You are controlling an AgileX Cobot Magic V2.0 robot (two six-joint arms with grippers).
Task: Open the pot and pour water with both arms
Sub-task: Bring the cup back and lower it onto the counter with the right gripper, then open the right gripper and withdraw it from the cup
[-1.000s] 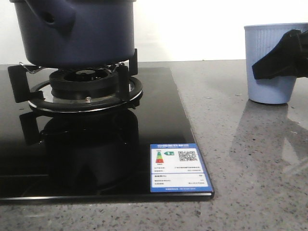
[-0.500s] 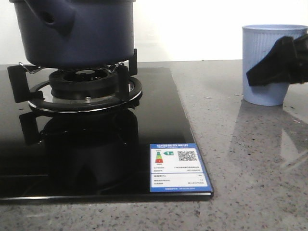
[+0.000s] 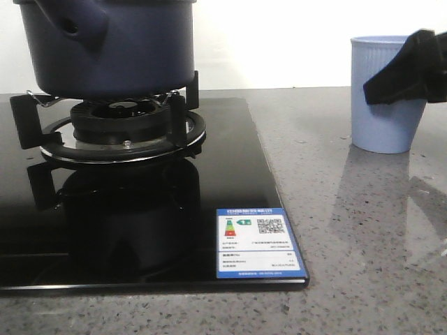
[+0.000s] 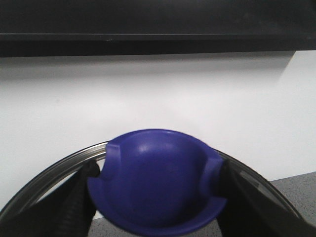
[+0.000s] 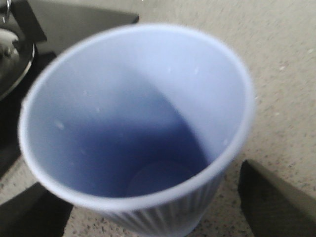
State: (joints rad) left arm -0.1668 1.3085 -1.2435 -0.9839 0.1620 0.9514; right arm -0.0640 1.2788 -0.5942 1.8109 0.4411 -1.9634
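Observation:
The dark navy pot point(image 3: 119, 49) sits on the burner grate at the far left, its stubby handle point(image 3: 73, 24) with a hole facing front. Its top is cut off by the frame. My left gripper point(image 4: 158, 197) is out of the front view; it is shut on the lid's blue knob point(image 4: 158, 177) and holds the metal-rimmed lid point(image 4: 59, 170) up against the white wall. The light blue ribbed cup point(image 3: 384, 105) stands on the counter at the right. My right gripper point(image 3: 405, 70) straddles the cup point(image 5: 138, 113), open, with a gap showing beside one finger point(image 5: 276, 197).
A black glass hob point(image 3: 230, 174) with a round burner point(image 3: 126, 118) and its grate fills the left. A blue and white label point(image 3: 257, 243) sits at the hob's front right corner. Grey speckled counter point(image 3: 363, 244) lies to the right. A white wall is behind.
My right gripper dipped beside the cup, then rose toward its rim. The cup shifted slightly left. The pot has not moved.

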